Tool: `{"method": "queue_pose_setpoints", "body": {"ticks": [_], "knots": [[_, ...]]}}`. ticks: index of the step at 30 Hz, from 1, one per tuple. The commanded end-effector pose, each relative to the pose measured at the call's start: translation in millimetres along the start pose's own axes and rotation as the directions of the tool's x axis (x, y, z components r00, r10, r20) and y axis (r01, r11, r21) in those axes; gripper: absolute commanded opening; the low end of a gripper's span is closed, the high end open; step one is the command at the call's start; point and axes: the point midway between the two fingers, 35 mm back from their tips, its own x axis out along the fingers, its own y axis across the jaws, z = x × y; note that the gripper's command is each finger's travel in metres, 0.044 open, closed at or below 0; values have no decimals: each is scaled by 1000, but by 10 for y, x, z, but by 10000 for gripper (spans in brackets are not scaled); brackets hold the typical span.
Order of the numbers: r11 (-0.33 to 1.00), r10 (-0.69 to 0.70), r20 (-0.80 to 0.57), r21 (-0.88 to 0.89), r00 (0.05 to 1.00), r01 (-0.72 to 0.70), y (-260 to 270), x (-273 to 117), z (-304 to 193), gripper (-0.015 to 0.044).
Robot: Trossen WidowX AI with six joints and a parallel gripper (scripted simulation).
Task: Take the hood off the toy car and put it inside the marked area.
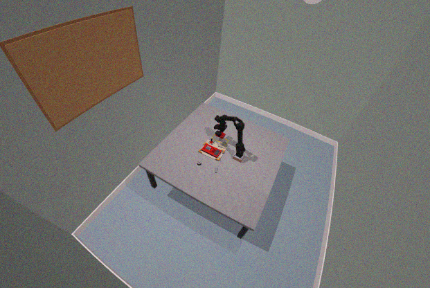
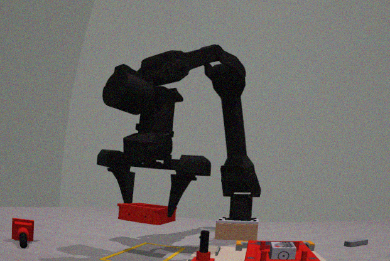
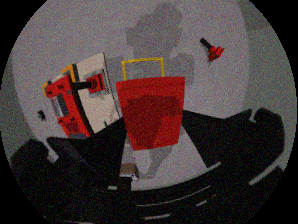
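Note:
The red hood [image 1: 222,135] [image 2: 143,214] [image 3: 152,100] hangs in the air above the table, roughly level. My gripper [image 2: 149,209] [image 3: 152,115] is shut on it, with one finger at each end. The marked area, a yellow outline [image 2: 123,251] [image 3: 142,60], lies on the table lower down; in the wrist view part of it is hidden behind the hood. The toy car [image 1: 211,150] [image 2: 253,248] [image 3: 74,117], red with a grey block in its open body, stands beside the marked area, apart from the hood.
A red part with a black peg [image 2: 204,241] stands on the car's pale base, near the outline. Another red and black part [image 2: 22,230] [image 3: 215,52] lies on the far side. A grey block [image 1: 216,169] [image 2: 356,243] and a small black wheel [image 1: 199,163] lie beyond the car.

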Motion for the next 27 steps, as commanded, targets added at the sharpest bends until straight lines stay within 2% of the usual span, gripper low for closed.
{"method": "queue_pose_setpoints", "body": {"ticks": [1,27], "knots": [[1000,4,-1,-3,1000,-4,8,54,-7,0],[1000,4,-2,-3,1000,-4,15,296,-20,0]]}}
